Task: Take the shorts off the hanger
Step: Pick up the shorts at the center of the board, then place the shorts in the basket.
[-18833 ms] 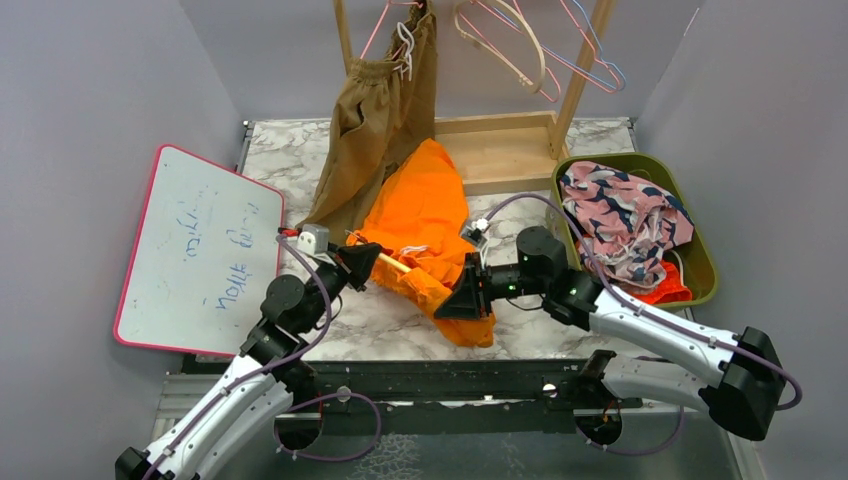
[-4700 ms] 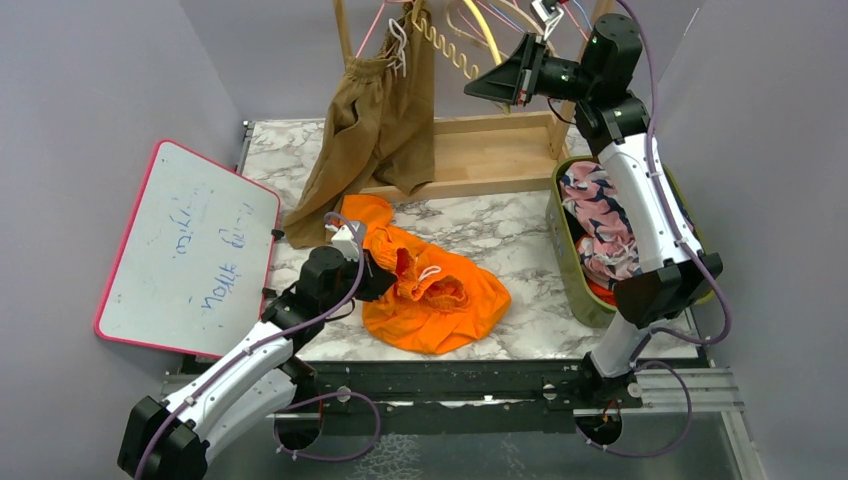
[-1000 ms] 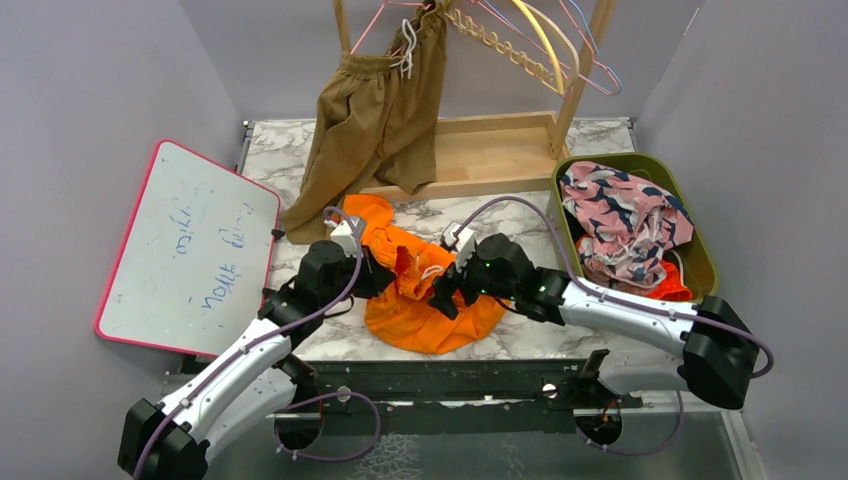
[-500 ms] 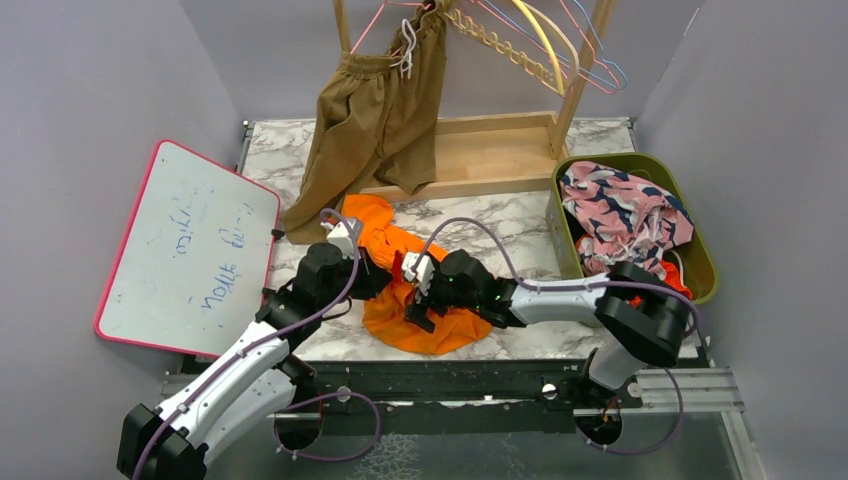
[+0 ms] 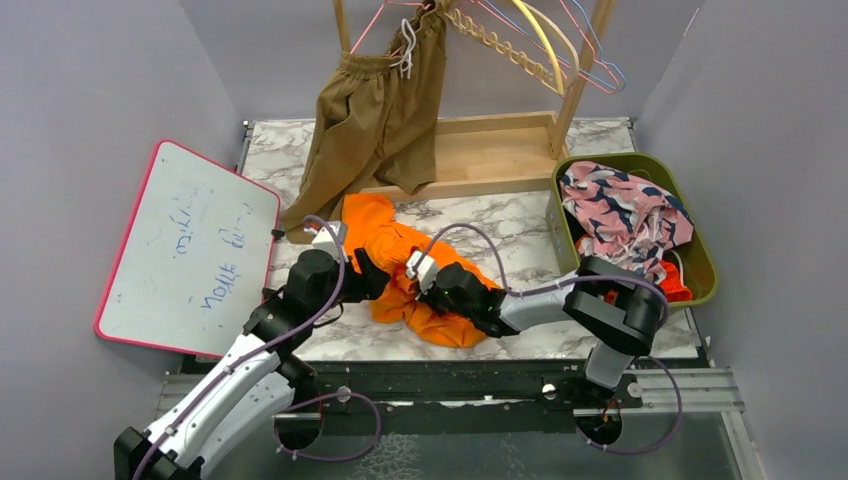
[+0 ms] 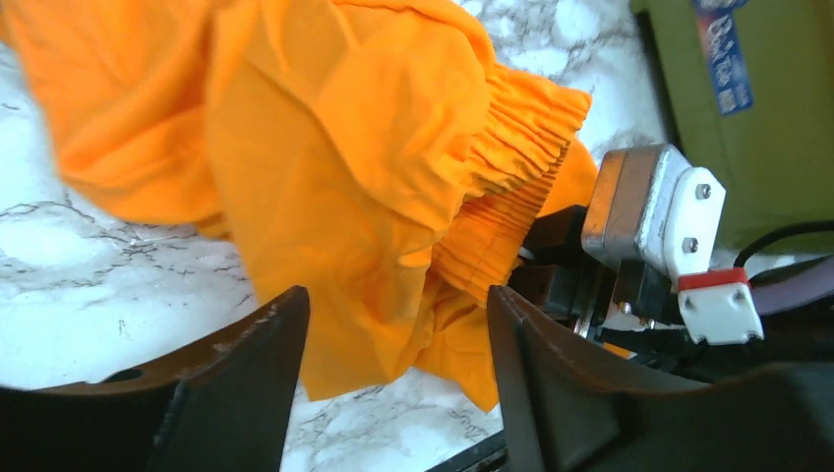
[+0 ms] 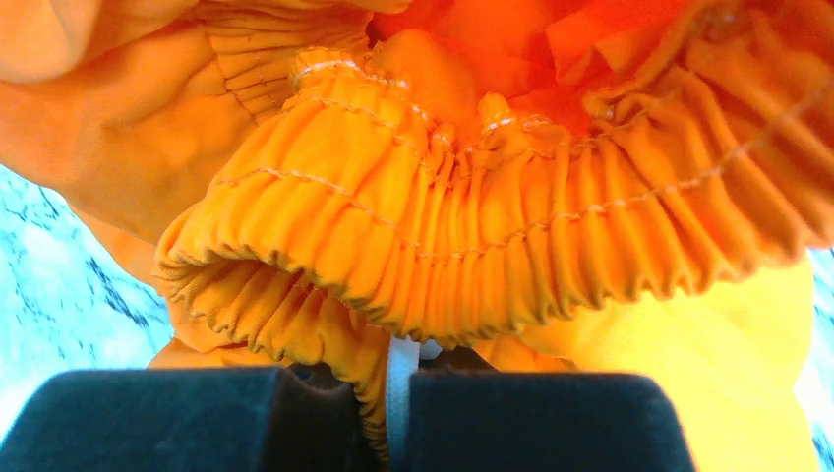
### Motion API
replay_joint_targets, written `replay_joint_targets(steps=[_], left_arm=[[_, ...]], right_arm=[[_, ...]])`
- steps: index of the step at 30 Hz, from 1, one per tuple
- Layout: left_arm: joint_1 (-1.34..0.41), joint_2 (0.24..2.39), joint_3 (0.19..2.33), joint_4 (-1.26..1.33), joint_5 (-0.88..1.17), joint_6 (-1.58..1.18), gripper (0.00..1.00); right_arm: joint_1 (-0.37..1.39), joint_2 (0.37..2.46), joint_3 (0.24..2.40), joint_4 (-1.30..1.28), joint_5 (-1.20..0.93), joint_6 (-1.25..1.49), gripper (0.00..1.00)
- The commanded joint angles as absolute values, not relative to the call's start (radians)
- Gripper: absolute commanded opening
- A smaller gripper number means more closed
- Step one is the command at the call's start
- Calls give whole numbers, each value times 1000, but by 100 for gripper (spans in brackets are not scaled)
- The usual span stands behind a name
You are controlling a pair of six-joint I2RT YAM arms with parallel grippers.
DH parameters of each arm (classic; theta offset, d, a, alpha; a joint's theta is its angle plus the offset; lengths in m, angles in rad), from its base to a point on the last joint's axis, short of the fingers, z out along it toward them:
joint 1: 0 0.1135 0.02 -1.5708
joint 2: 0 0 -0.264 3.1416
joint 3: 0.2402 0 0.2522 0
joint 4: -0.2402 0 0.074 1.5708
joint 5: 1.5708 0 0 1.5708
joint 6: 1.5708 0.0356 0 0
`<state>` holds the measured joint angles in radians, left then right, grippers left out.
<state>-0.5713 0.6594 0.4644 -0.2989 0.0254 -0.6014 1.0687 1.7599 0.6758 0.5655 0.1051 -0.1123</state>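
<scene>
- The orange shorts lay bunched on the marble table, close to its near edge and left of the middle, already off any hanger.
- The right gripper was clamped on their gathered waistband; in the right wrist view its fingers were almost together, with elastic fabric and a white cord pinched between them.
- The left gripper sat just beside the same heap with its jaws apart and nothing held; in its wrist view the cloth lay just beyond the fingertips.
- The step in hand looked like a handover, with the right arm taking this pair for putting away.
- The green bin at the table's right edge already held pink shorts, so it seemed the likely destination.
- The next move called for lifting the bundle high enough for trailing cloth to clear the bin's rim, while the left arm kept out of the way.
- The tan-brown shorts hung on a pink hanger from the wooden rack at the far edge, so the task was not yet finished.
</scene>
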Motion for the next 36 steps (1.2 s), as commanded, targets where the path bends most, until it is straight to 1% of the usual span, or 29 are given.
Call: replay_joint_targets(steps=[1,2,4,6,7,14,18,21,23,28,31,33,36], left_arm=[[-574,568,527,-361,-94,-611,75],[-573,551,533,-369,-104,-611,79],[-574,523,542,-382,-122,-607,85],[-574,493,545,-400,-143,-604,95],[-575,480,545,-407,-155,-603,98],[-574,416,523,-428,-187,-600,99],[-575,426,520,-422,-186,-604,99],[-572,440,522,-417,-182,-601,99],[-574,448,524,-413,-182,-601,99],[-574,459,530,-410,-177,-601,99],[-574,456,531,-412,-176,-601,99],[-573,456,528,-413,-181,-603,99],[-573,464,532,-410,-183,-604,99]], right_arm=[[1071,1634,625,470,253,-3,1],[1070,1584,631,432,268,16,1],[1071,1478,649,356,312,66,1],[1070,1366,676,275,382,97,1],[1070,1306,695,229,435,112,1],[1069,937,834,-31,788,150,1],[1069,831,978,-172,981,101,1],[1069,779,1086,-182,1094,17,1],[1069,765,1119,-111,1138,-107,1],[1069,781,1135,284,1231,-551,1],[1069,788,1119,645,1219,-832,1],[1067,808,1154,692,1183,-912,2],[1066,850,1165,901,1173,-1135,1]])
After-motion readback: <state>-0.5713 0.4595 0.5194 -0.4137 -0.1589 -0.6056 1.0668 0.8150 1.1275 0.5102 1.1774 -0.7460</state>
